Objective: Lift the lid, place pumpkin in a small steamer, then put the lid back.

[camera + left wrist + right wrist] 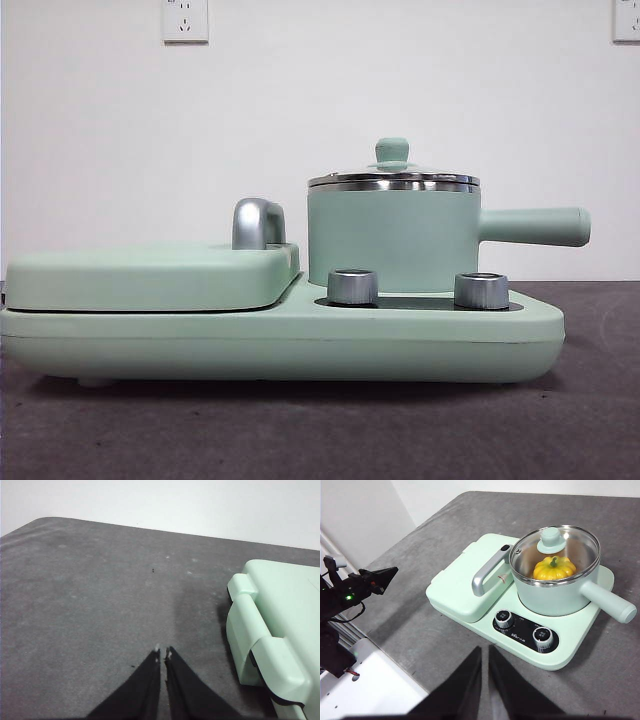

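Sitting inside the steamer [555,592], the pumpkin [554,568] shows through the lid [555,547] resting on the rim, so the task looks complete. Both claws, left [163,653] and right [485,650], hang pressed together, clear above the counter [445,640]; nothing more needed.
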{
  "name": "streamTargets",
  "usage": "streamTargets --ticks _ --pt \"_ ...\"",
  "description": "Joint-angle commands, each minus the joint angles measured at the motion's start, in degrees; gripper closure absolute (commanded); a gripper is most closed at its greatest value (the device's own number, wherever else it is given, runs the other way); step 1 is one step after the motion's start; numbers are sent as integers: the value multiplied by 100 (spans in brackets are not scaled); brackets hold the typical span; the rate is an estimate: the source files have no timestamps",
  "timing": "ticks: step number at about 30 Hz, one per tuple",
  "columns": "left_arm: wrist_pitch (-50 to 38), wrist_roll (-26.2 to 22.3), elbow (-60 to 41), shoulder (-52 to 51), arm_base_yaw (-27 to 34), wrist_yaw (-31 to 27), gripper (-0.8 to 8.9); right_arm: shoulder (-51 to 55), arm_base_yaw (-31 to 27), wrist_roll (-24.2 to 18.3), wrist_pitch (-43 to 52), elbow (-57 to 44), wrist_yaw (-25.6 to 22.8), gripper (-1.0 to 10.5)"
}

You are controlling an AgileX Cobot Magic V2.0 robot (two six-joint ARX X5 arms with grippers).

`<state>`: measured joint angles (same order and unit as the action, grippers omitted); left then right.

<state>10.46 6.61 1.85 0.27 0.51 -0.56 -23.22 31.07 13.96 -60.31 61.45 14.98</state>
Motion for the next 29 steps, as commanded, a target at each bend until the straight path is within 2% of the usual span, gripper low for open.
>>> streamTargets --ticks 1,16,20,24,29 --pt "33 -103 -111 -9 11 -13 793 -22 31 37 74 48 2 927" --pt "33 -103 -111 -9 11 -13 793 20 -72 37 118 33 9 927" --pt "33 -103 -111 -9 11 -13 793 76 -702 33 553 -319 22 927" --pt "33 -103 -111 -9 11 -13 793 409 -1602 15 1770 -1287 -61 927" --pt "33 -103 -111 -9 11 -13 793 1038 -2544 -153 3475 -2975 -470 927"
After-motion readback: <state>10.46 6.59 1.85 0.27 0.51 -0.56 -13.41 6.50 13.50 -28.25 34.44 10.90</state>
